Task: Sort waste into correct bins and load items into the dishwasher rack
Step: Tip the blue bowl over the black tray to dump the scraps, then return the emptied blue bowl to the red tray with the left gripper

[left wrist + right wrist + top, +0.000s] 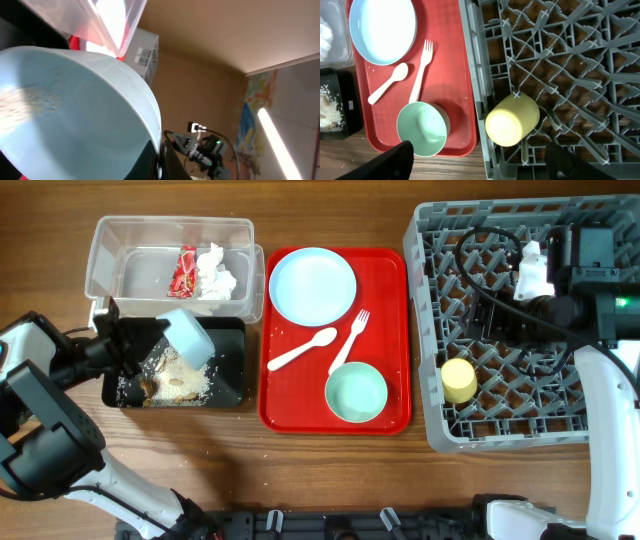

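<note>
Light-blue bowl (75,115) fills the left wrist view, left fingers (157,161) clamped on its rim, tipped over black tray (228,345) at 9 o'clock (scraps (175,383) inside). Right fingers (477,160) apart above dishwasher rack (500,435) at 3 o'clock, yellow cup (512,120) tilted in it. Wrapper (186,270) and tissue (215,272) in clear tub (110,250), 10 o'clock.

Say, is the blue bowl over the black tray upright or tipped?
Tipped: the left claw holds the blue bowl tilted over the black tray, scraps lying beneath.
</note>
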Motion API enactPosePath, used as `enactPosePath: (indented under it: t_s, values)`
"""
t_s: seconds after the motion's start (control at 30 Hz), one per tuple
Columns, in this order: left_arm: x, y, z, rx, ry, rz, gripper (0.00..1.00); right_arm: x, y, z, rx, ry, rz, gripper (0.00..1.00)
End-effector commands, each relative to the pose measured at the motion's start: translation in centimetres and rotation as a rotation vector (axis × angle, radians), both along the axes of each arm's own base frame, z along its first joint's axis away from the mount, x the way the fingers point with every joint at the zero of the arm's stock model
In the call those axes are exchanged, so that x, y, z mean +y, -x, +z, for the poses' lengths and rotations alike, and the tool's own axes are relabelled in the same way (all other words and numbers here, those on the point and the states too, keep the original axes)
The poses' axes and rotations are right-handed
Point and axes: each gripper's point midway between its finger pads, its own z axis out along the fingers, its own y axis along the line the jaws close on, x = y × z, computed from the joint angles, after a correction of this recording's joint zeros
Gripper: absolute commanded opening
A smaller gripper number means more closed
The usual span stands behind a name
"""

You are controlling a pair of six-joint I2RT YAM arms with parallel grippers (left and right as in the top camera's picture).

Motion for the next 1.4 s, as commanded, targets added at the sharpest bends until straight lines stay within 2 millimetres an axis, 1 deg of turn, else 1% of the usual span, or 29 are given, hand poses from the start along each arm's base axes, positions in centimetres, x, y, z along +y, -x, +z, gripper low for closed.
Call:
enactPosePath:
  t_s: [0.0, 0.1, 0.23, 0.33, 0.43, 0.5, 0.57, 0.73, 0.8, 0.87, 0.93, 1.0, 1.07, 1.17, 1.27, 1.3, 1.37]
  values:
    - [0.3, -0.4, 1.1, -0.001, 0.077, 0.052, 0.04, 0.2, -0.1, -0.4, 0.009, 0.000, 0.025, 0.85]
    - [0.2, -0.3, 1.8, -0.039, 0.077, 0.062, 0.04, 0.2, 0.0, -0.4, 0.009, 0.000, 0.025, 0.85]
    - [0.3, -0.2, 1.7, -0.039, 0.069, 0.060, 0.04, 0.2, 0.0, -0.4, 0.010, 0.000, 0.025, 0.85]
    - [0.4, -0.3, 1.6, -0.070, 0.047, 0.056, 0.04, 0.2, 0.0, -0.4, 0.010, 0.000, 0.024, 0.85]
    - [0.3, -0.3, 1.8, -0.065, 0.060, 0.063, 0.04, 0.2, 0.0, -0.4, 0.010, -0.001, 0.023, 0.85]
    - [0.1, -0.3, 1.9, -0.059, 0.064, 0.056, 0.04, 0.2, 0.0, -0.4, 0.010, -0.001, 0.023, 0.85]
    - [-0.4, -0.2, 2.1, -0.098, 0.036, 0.038, 0.04, 0.2, 0.0, -0.4, 0.010, -0.001, 0.023, 0.85]
    - [-0.8, 0.6, 1.2, -0.095, -0.023, -0.018, 0.04, 0.2, 0.0, -0.4, 0.012, -0.001, 0.023, 0.85]
    - [-1.0, 0.8, 1.2, -0.080, -0.020, -0.027, 0.04, 0.2, 0.0, -0.4, 0.012, 0.000, 0.024, 0.85]
    - [-1.4, 0.9, 1.6, -0.068, -0.010, -0.037, 0.04, 0.2, 0.0, -0.4, 0.011, 0.000, 0.025, 0.85]
    - [-2.2, 1.0, 2.3, -0.096, -0.023, -0.056, 0.04, 0.2, 0.0, -0.4, 0.011, 0.000, 0.025, 0.85]
    - [-3.7, 1.3, 3.4, -0.134, -0.046, -0.099, 0.04, 0.2, 0.0, -0.4, 0.011, 0.000, 0.025, 0.86]
    - [-5.7, 1.5, 4.9, -0.195, -0.064, -0.147, 0.04, 0.2, 0.0, -0.4, 0.011, 0.000, 0.025, 0.85]
    - [-9.0, 2.2, 6.6, -0.294, -0.098, -0.238, 0.04, 0.2, 0.0, -0.4, 0.011, 0.000, 0.024, 0.85]
    - [-12.3, 3.1, 7.3, -0.379, -0.121, -0.346, 0.04, 0.2, 0.0, -0.4, 0.011, 0.000, 0.025, 0.85]
    - [-13.9, 3.5, 7.4, -0.406, -0.122, -0.397, 0.04, 0.2, 0.0, -0.4, 0.011, 0.000, 0.025, 0.85]
    - [-16.2, 4.1, 7.3, -0.444, -0.120, -0.476, 0.04, 0.2, 0.0, -0.4, 0.010, 0.000, 0.025, 0.85]
